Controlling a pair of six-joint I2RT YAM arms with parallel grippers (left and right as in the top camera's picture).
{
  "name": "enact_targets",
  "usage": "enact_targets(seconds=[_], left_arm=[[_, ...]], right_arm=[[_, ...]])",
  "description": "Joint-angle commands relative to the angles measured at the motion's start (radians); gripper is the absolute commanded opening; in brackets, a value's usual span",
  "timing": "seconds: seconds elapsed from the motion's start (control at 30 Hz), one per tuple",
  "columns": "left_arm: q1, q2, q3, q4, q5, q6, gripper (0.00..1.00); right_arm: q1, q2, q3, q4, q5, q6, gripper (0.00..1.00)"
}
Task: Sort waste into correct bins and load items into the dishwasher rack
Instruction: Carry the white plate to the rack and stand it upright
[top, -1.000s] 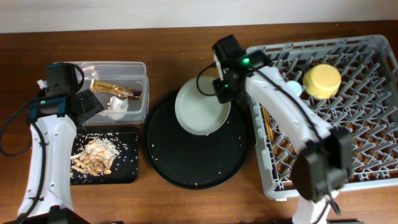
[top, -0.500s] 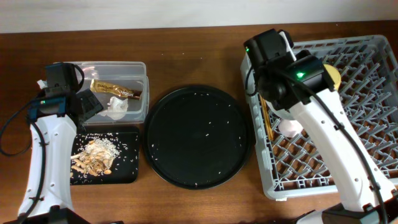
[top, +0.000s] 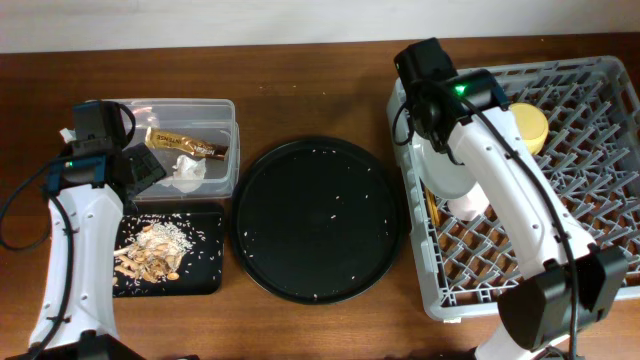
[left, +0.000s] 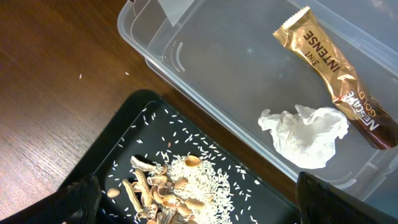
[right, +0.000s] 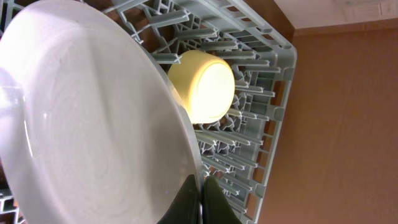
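1. The white plate is seen as smooth and glossy.
2. The dishwasher rack is moulded in matt grey plastic.
3. The snack wrapper is shiny foil. The tissue, at its 6 o'clock, is crumpled paper.
4. The table is grained wood.

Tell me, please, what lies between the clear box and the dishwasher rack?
The large round black tray, as the overhead view shows.

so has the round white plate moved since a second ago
Yes. The round white plate moved right, off the large round black tray and over the left side of the grey plastic dishwasher rack.
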Motion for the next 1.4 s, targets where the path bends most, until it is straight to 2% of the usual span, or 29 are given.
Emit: enact_targets(seconds=[0.0,0.07,0.13,0.2,0.23,0.27,0.33,0.4,0.43,0.5,0.6,1.37], left_arm=[[0.002,-0.015,0.013,0.002,-0.007,0.008,0.99],[0.002,-0.015,0.013,0.002,-0.007,0.008,0.99],[0.002,-0.015,0.013,0.002,-0.007,0.008,0.99],[0.002,-0.015,0.013,0.002,-0.007,0.008,1.00],[0.002,-0.015,0.013,0.002,-0.007,0.008,1.00],[0.002,-0.015,0.013,0.002,-0.007,0.008,0.99],[0.002,-0.015,0.013,0.002,-0.007,0.008,0.99],[0.002,-0.015,0.013,0.002,-0.007,0.008,1.00],[0.002,-0.015,0.013,0.002,-0.007,0.008,0.99],[0.002,-0.015,0.013,0.002,-0.007,0.008,0.99],[0.002,-0.015,0.013,0.002,-0.007,0.008,0.99],[0.002,-0.015,0.013,0.002,-0.007,0.008,0.99]], right_arm=[[-0.002,-0.004,0.001,0.002,-0.015,0.027,0.04],[-0.002,-0.004,0.001,0.007,-0.090,0.026,0.08],[-0.002,-0.004,0.001,0.041,-0.199,0.026,0.20],[-0.002,-0.004,0.001,0.048,-0.214,0.026,0.24],[-0.002,-0.004,0.001,0.051,-0.214,0.026,0.29],[-0.002,-0.004,0.001,0.058,-0.215,0.026,0.36],[-0.002,-0.004,0.002,0.064,-0.215,0.027,0.62],[0.000,-0.008,0.024,0.069,-0.267,0.027,0.77],[-0.001,-0.034,0.073,0.072,-0.566,0.027,0.98],[-0.001,-0.046,0.104,0.087,-0.859,0.027,0.98],[-0.001,-0.046,0.107,0.093,-1.030,0.027,0.98],[-0.001,-0.046,0.107,0.085,-1.029,0.026,0.98]])
